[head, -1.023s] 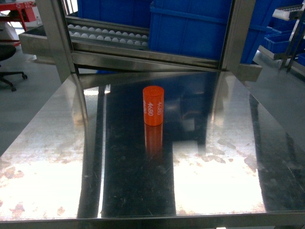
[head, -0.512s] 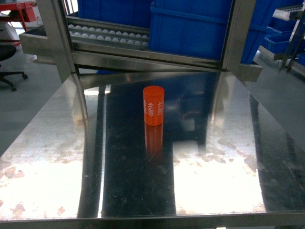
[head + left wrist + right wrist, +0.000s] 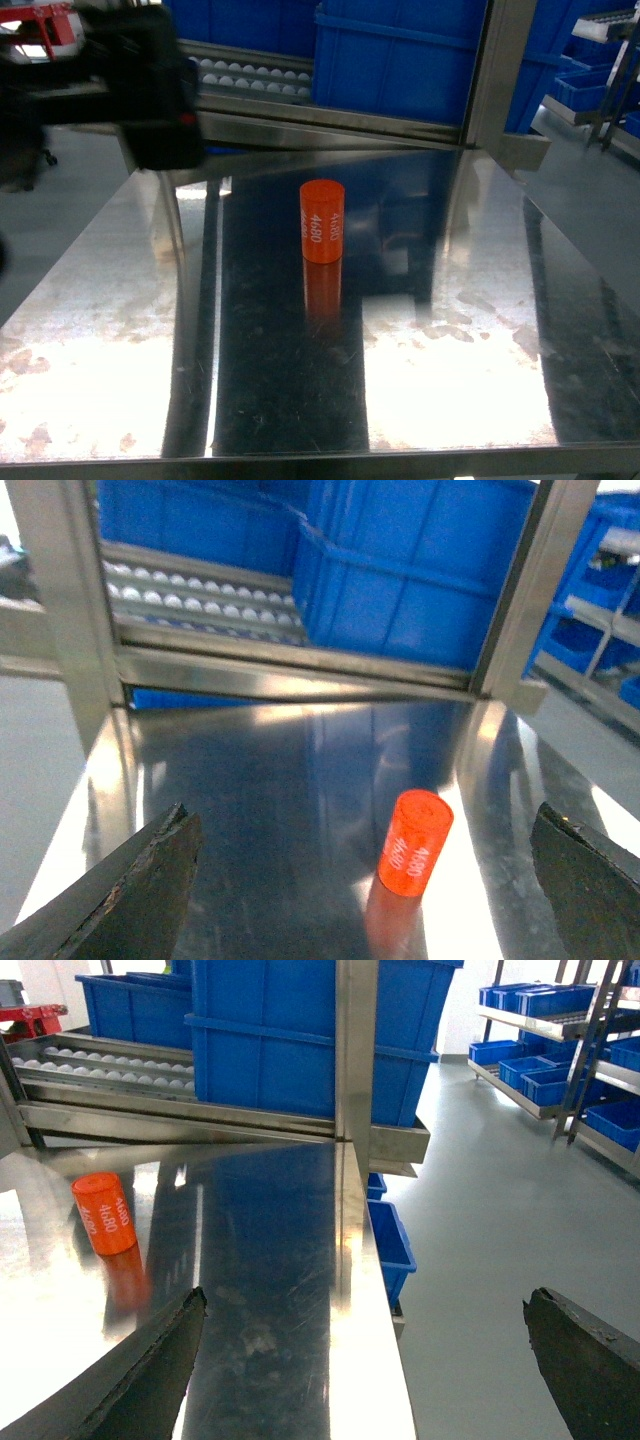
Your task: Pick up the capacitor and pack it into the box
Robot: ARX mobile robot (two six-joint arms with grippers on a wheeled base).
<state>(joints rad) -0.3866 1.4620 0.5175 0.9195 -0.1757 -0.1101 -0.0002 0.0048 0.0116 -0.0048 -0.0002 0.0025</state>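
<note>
Shiny steel table (image 3: 480,330) takes up most of the head view, pretty scuffed and throwing back a lot of glare from the lights. Behind it there's a metal rack frame (image 3: 495,70) with a roller track (image 3: 250,75) and big blue bins (image 3: 400,55) sitting on it. Off to the right, more blue bins on shelving (image 3: 545,1020) and a grey floor (image 3: 480,1220).

So the capacitor (image 3: 322,221) is an orange cylinder with white "4680" printed down its side. It's standing upright on the table, roughly in the middle and a bit toward the rack end, with nothing touching it. You can see its orange reflection in the steel right below it. The left wrist view has it (image 3: 415,842) low and right of center; the right wrist view has it (image 3: 105,1214) way over on the left.

Left arm (image 3: 130,85) shows up in the head view as a dark, blurry chunk in the top left corner, up above the table's far left side and well apart from the capacitor. Its claw, the left gripper (image 3: 370,900), is spread wide: one finger (image 3: 130,900) at bottom left, the other at bottom right, nothing in view between them but table and the capacitor.

Right gripper (image 3: 370,1370) is spread wide too, holding nothing, and it's looking at the table's right edge with floor beyond. It isn't visible in the head view.

Can't spot the box in any of the views.
</note>
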